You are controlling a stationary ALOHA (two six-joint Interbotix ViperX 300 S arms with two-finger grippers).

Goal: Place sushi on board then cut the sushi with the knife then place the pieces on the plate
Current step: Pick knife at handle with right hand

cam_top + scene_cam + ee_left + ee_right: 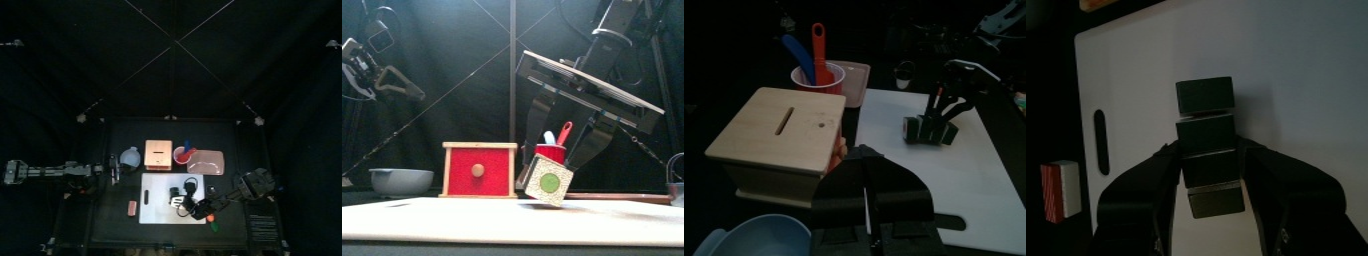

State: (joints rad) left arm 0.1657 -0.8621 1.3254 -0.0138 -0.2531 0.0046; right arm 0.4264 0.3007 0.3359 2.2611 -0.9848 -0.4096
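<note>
The right hand (1209, 150) clamps the sushi roll (1205, 126), tilted, just over the white cutting board (1293, 90); the left hand (871, 162), pinched narrow, rests left of the board. Released askew, the roll's blocks could split apart.

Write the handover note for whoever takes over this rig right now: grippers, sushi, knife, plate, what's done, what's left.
Right gripper: shut on the dark green toy sushi roll, holding it tilted over the white cutting board; I cannot tell whether it touches the board.
Left gripper: shut, empty, resting at the table's left side.
Blue and red toy knives: both upright in the red cup.
Flat pink tray: behind the board, no pieces on it.
Done: sushi brought to the board.
Left: release it, cut it, move the pieces to the tray.
</note>
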